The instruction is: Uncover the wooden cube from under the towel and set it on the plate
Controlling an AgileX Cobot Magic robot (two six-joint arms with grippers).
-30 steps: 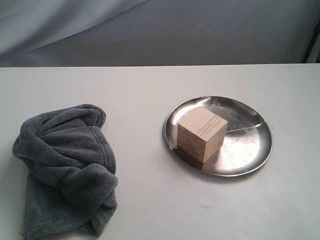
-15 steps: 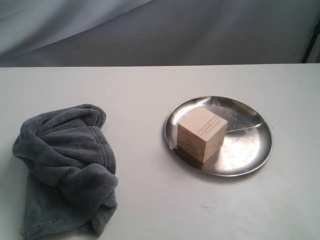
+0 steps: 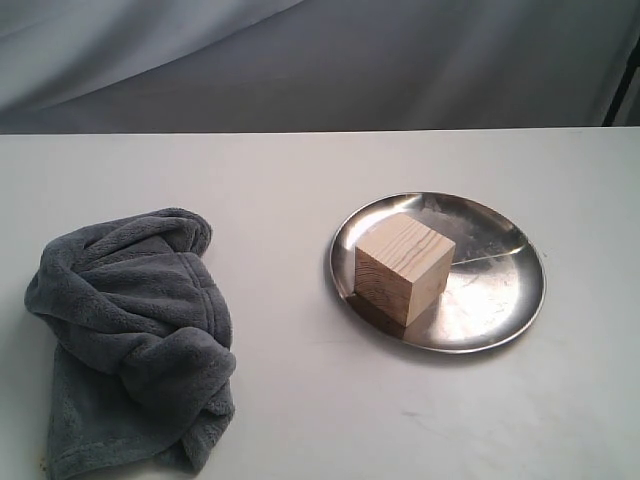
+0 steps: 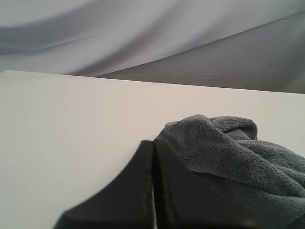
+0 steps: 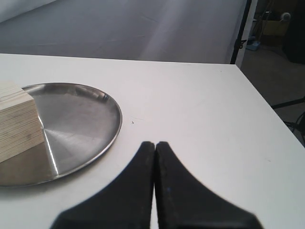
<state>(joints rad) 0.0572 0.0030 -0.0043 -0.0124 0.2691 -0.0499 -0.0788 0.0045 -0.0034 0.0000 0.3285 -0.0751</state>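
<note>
Nothing moved: wooden cube [image 3: 404,272] on plate [image 3: 500,290], towel [image 3: 130,330] aside (job looks done). My left claw [image 4: 153,157], right claw [image 5: 155,157] closed, empty; retreat next.

The left gripper [image 4: 153,143] hides part of the towel [image 4: 228,152]; the right wrist view's edge cuts off the wooden cube [image 5: 14,121] and plate [image 5: 81,124].

My left gripper [image 4: 153,143] has its 2 black fingers pressed flat together along their length, closed and empty, and my right gripper [image 5: 155,144] is likewise closed, its 2 fingertips meeting.
</note>
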